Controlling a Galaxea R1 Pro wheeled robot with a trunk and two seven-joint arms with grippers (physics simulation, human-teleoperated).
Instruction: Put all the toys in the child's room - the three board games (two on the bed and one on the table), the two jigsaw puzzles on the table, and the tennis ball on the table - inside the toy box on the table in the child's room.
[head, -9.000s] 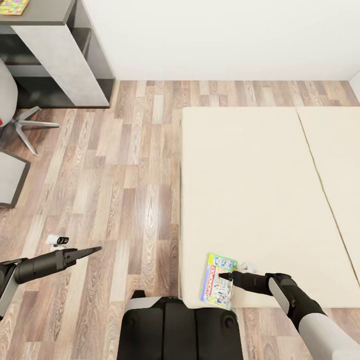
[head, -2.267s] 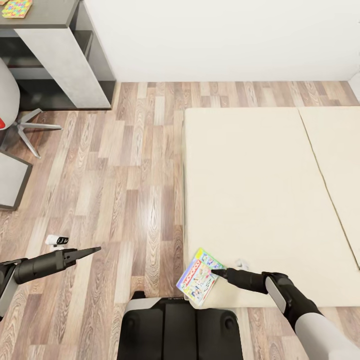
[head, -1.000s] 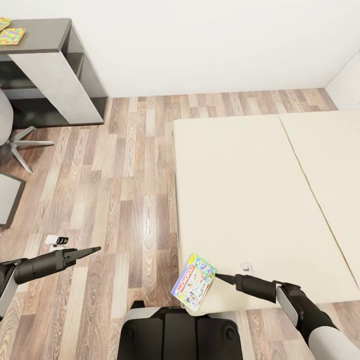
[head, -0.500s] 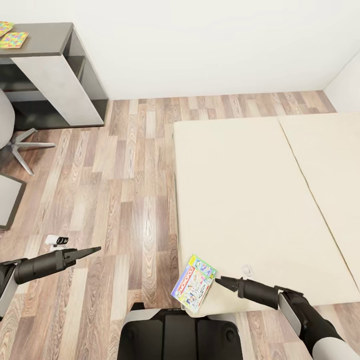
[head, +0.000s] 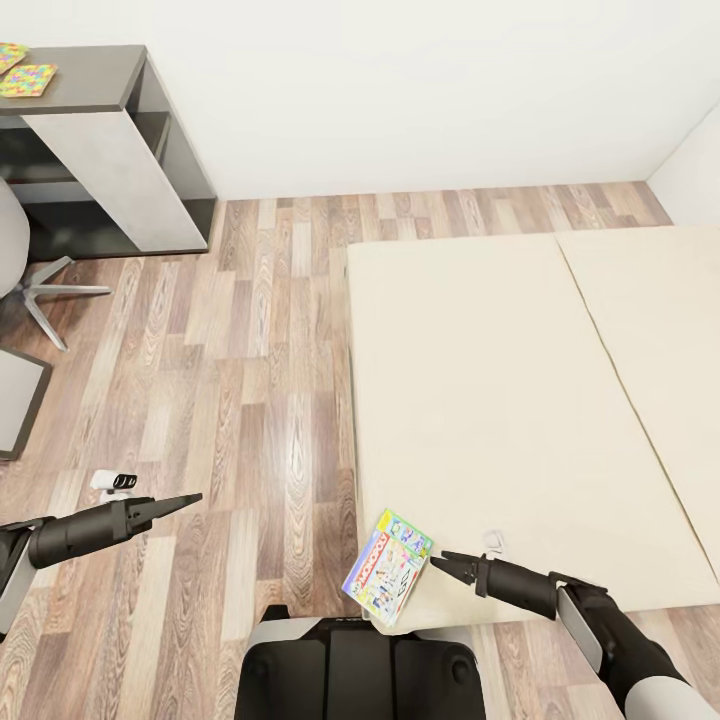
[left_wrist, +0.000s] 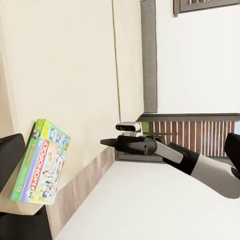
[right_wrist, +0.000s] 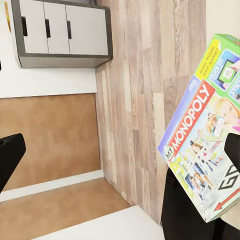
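A green Monopoly board game (head: 388, 566) lies at the near corner of the cream bed (head: 500, 400), turned askew and overhanging the bed's edge above the floor. My right gripper (head: 440, 560) hovers low over the bed just right of the box, close to its edge, and I cannot tell whether it touches. In the right wrist view the box (right_wrist: 205, 150) fills one side, and the two fingers (right_wrist: 11, 157) stand far apart, so the gripper is open. My left gripper (head: 190, 497) hangs open over the floor, holding nothing. Two colourful flat puzzles (head: 28, 78) lie on the desk.
A grey desk (head: 100, 70) with shelves stands at the far left against the wall, with a swivel chair (head: 30, 280) in front of it. Wooden floor (head: 250, 380) runs between desk and bed. My base (head: 360, 665) sits right at the bed's corner.
Over nine seconds the right gripper pushed the game off its flat spot, turning it until it overhangs the bed's edge. In the last second the gripper stayed in place. The head view shifted.
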